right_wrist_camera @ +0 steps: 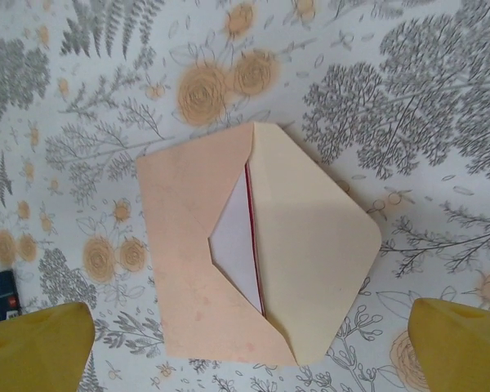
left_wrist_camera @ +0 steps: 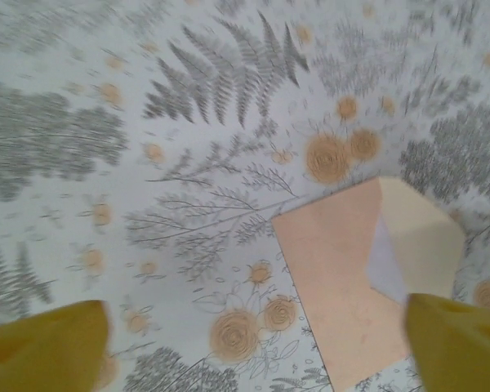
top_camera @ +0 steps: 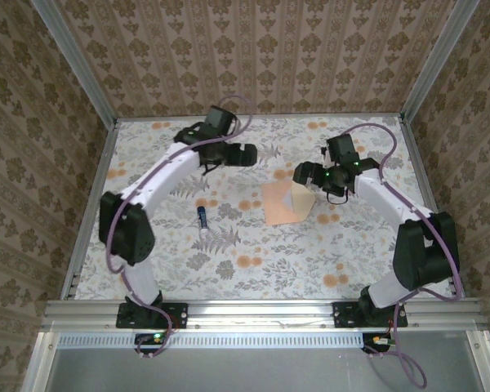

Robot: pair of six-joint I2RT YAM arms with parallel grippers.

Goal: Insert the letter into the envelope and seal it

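Top external view: a plain peach-orange paper envelope lies flat near the middle of the floral-patterned bench, its paler pointed flap folded open to the right. The left gripper hangs beyond the envelope's far left corner, well apart from it. The right gripper hangs just past the envelope's far right corner, near the flap. A small blue tube lies on the bench to the left of the envelope.

Left wrist view: the envelope sits toward the lower right, with the open flap on its right side. A sliver of the thin pale letter shows in the mouth of the envelope. The left gripper has its yellow fingertips spread wide apart and holds nothing; one tip stands left of the envelope, the other over its right side.

Right wrist view: the envelope lies directly below the right gripper, whose yellow fingertips are wide apart and empty, one on either side of the envelope. The whitish, red-edged letter is tucked inside the envelope, showing in the V-shaped opening beside the unsealed flap. The end of the blue tube shows well left of the envelope.
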